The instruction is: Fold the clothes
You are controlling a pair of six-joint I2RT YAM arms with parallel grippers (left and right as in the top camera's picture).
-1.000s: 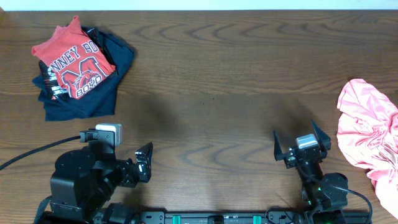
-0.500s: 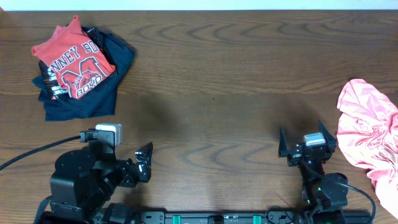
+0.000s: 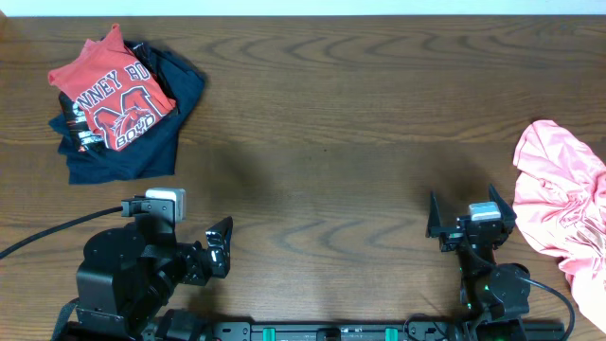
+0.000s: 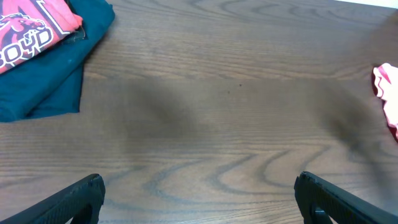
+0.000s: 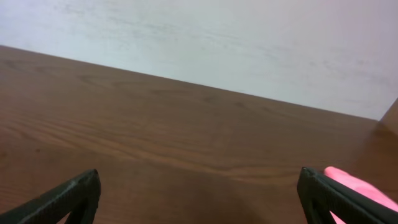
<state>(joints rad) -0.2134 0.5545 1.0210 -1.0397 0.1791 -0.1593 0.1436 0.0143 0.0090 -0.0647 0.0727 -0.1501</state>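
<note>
Change: the right gripper point(image 3: 471, 216) has slid toward the right of the frame over the last second. It now sits just beside the near edge of the pink shirt point(image 3: 563, 218), not touching it.
Right gripper state: jaws spread wide, nothing between them.
Left gripper point(image 3: 219, 248): lower left, unmoved, jaws also wide apart and empty.
Pink shirt: a crumpled heap at the right edge, partly out of frame, not shifted.
Red "M" shirt point(image 3: 112, 95): upper left, lying folded on a navy garment point(image 3: 142, 152), undisturbed.
Counter point(image 3: 331, 114): bare wood between the two piles.
Meaning: the right arm is probably lining up on the pink shirt. Its folding is not yet begun, and it likely needs pulling to the middle and spreading flat.
</note>
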